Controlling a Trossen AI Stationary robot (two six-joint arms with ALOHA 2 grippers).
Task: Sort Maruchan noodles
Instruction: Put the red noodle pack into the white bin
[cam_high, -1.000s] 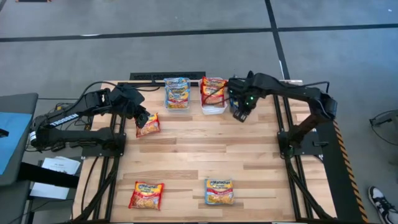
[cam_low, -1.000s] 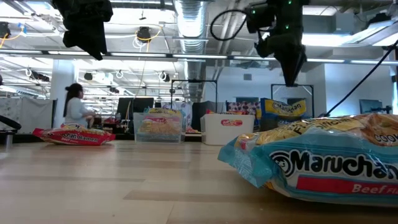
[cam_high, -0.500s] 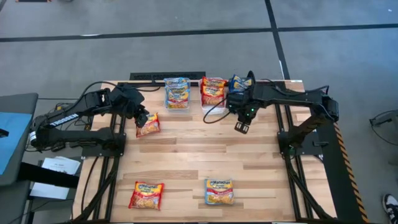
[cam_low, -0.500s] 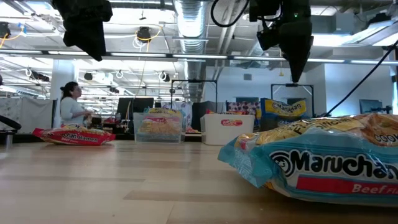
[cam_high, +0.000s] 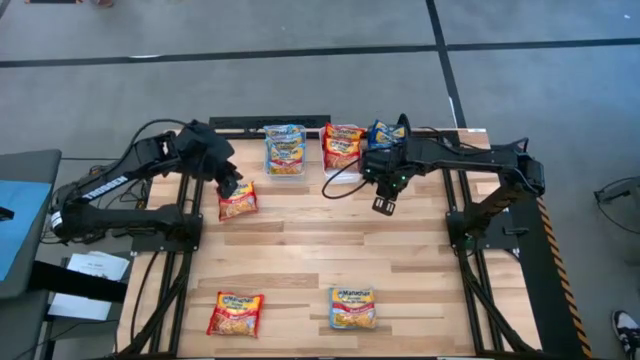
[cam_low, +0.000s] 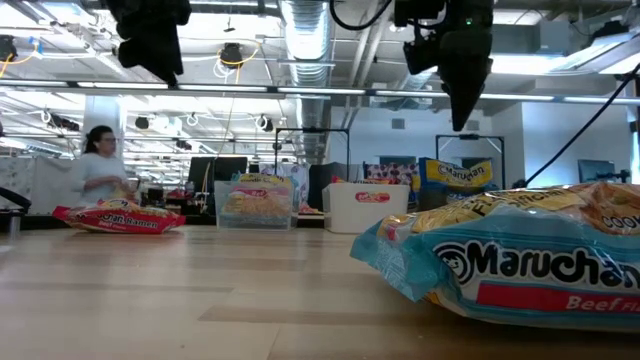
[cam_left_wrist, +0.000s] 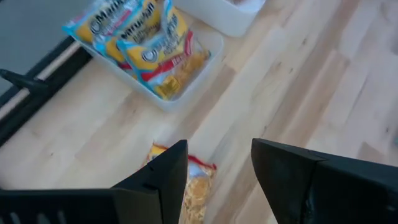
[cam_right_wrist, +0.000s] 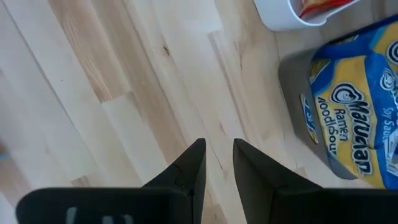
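Note:
Three Maruchan packets lie flat on the table: a red one (cam_high: 238, 202) (cam_low: 118, 217) at the far left, a red one (cam_high: 235, 313) near the front edge, and a blue one (cam_high: 352, 307) (cam_low: 520, 250) beside it. My left gripper (cam_high: 230, 188) (cam_left_wrist: 217, 162) hovers open above the far red packet (cam_left_wrist: 186, 190), apart from it. My right gripper (cam_high: 383, 203) (cam_right_wrist: 219, 162) hangs above bare wood in front of the bins, its fingers a narrow gap apart and holding nothing.
Along the far edge stand a clear bin (cam_high: 285, 150) (cam_left_wrist: 180, 81) of blue packets, a white bin (cam_high: 343, 172) (cam_right_wrist: 280, 15) of red ones and a dark bin (cam_high: 385, 133) (cam_right_wrist: 292, 81) holding a blue packet (cam_right_wrist: 354, 118). A person (cam_low: 98, 175) stands in the room beyond.
My right gripper has drawn back from the dark and white bins toward the table's near edge and a little left, uncovering the blue packet in the dark bin. My left gripper has risen slightly and shifted a little right above the red packet.

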